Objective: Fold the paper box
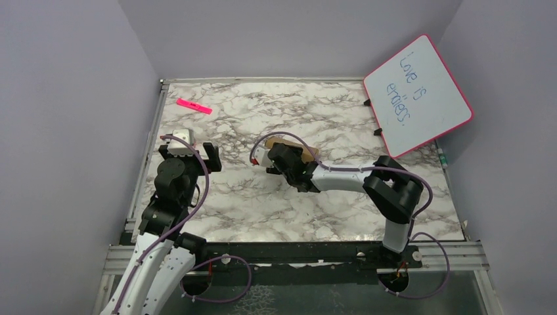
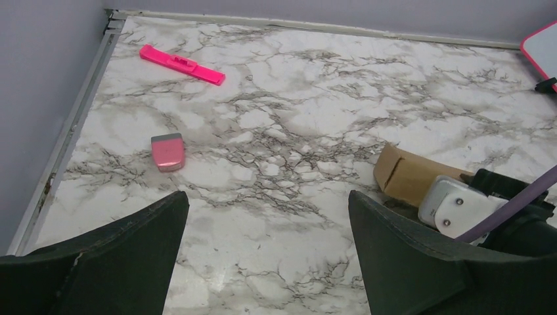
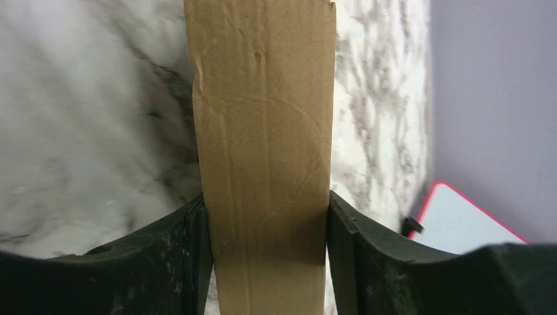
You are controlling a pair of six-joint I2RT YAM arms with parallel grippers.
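- With the paper box [image 3: 263, 164] between them, your right jaws are opening.
- The brown box is near the middle of the bench [image 1: 263, 210], and most of it hides under your right arm.
- Your left jaws are wide apart with nothing between them, over the left side of the bench.
- A pink eraser [image 2: 168, 151] and a pink stick [image 2: 182, 63] lie past them, well apart from the box.
- A whiteboard [image 1: 417, 95] leans at the far right.

paper box [image 1: 309, 151]: mostly hidden under right gripper [image 1: 292, 161] | whiteboard [image 2: 544, 51]: in full view
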